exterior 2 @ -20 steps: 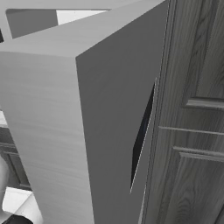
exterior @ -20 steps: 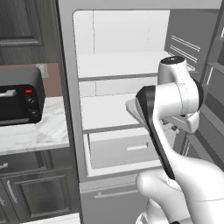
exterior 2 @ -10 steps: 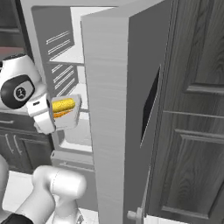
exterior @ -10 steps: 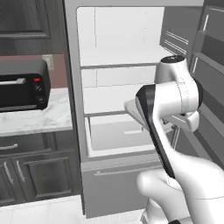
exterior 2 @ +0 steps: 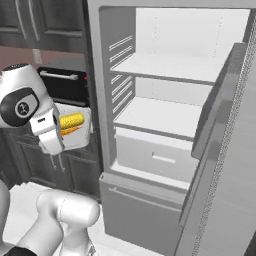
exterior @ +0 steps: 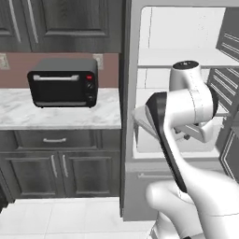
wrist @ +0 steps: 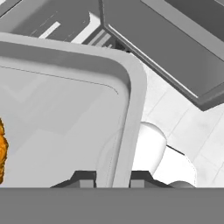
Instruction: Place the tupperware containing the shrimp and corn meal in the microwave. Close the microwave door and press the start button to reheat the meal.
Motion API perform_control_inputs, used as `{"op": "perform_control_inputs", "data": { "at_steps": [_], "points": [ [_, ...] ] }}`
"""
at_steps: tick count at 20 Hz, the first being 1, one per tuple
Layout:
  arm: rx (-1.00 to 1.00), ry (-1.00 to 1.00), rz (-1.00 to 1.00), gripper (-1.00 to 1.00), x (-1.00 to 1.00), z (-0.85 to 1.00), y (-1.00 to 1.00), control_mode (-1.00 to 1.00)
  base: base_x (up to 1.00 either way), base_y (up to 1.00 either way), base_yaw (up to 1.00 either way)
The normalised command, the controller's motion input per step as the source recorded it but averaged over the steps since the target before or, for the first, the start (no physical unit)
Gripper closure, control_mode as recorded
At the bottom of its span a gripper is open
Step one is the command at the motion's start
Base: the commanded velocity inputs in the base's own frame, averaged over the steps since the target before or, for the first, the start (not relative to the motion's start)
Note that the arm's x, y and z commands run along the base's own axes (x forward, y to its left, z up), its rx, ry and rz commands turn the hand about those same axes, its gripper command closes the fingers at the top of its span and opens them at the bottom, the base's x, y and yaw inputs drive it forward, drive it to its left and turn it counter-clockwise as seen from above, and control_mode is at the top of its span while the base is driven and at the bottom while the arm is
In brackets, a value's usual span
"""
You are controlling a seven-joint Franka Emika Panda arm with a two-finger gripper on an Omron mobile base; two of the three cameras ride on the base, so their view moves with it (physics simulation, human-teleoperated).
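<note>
My gripper point(wrist: 113, 179) is shut on the raised rim of the tupperware point(wrist: 65, 113), a pale translucent tray with rounded corners. One fingertip point(wrist: 85, 178) sits inside the rim and the other outside. In the right base view the tupperware point(exterior 2: 77, 132) hangs in the air at my hand point(exterior 2: 59, 141), tilted toward the camera. It holds yellow corn point(exterior 2: 71, 120) and an orange shrimp point(exterior 2: 70, 131). An edge of the shrimp point(wrist: 1, 153) shows at the far left of the hand view. The microwave and its door are out of view.
A small black toaster oven point(exterior: 63, 82) with a red button stands on the marble counter point(exterior: 56, 116) above dark cabinets point(exterior: 56, 168). To its right is an open fridge point(exterior 2: 165, 117) with white shelves and a drawer. The fridge door point(exterior 2: 220, 165) juts out at the right.
Both base views have swung as the base moved: toaster oven and counter come further into the picture and the fridge slides right. The tupperware stays in my grip.
</note>
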Motion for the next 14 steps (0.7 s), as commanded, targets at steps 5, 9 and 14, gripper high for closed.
{"op": "perform_control_inputs", "data": {
  "at_steps": [5,9,14],
  "points": [
    [0.0,0.0,0.0,1.0,0.0,0.0,0.0,1.0,0.0,0.49,0.45],
    [0.0,0.0,0.0,1.0,0.0,0.0,0.0,1.0,0.03,0.37,0.47],
    [0.0,0.0,0.0,1.0,0.0,0.0,0.0,1.0,0.03,0.35,0.48]
  ]
}}
